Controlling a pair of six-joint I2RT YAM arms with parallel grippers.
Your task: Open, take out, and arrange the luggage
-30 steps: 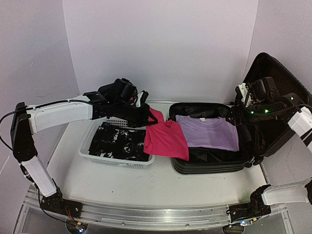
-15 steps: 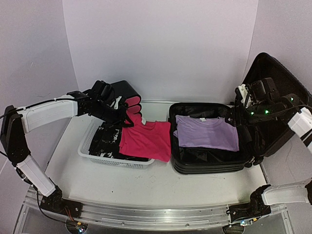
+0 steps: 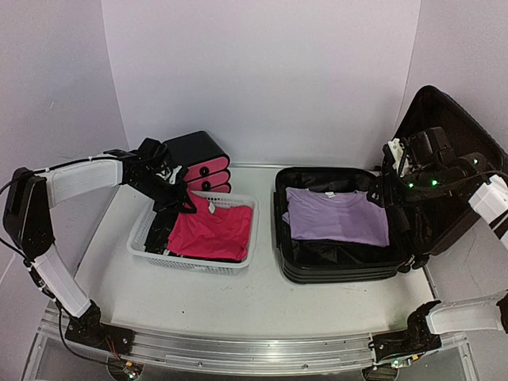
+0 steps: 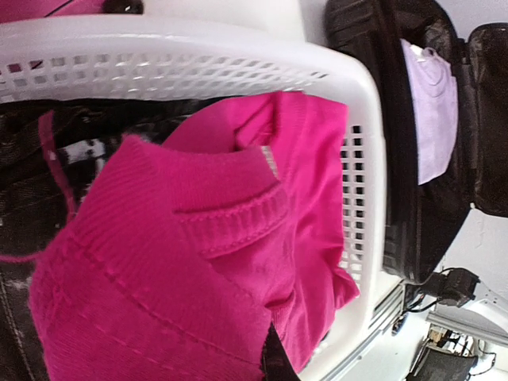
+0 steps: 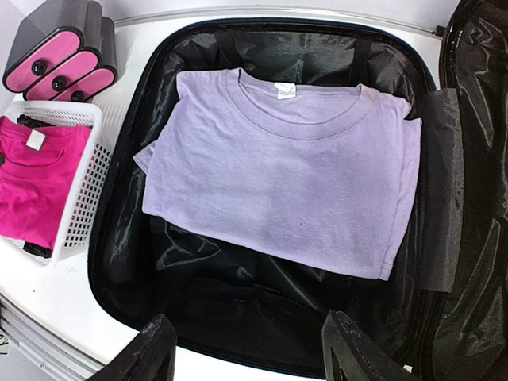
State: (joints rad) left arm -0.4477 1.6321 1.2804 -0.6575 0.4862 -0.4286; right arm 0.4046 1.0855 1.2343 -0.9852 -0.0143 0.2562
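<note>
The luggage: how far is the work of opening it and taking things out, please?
Done: the luggage stands open, lid up, and the pink shirt lies in the white basket on a dark garment. In hand: the left fingers are shut on that shirt's edge. Left: the purple shirt lies inside the luggage, with the right fingers open above it; arranging is not finished.

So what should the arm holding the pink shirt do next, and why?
Probably open the left tool and let go. The pink shirt lies in the basket, on top of dark clothes, while that tool is shut on it. The purple shirt waits in the luggage, under the open right tool.
</note>
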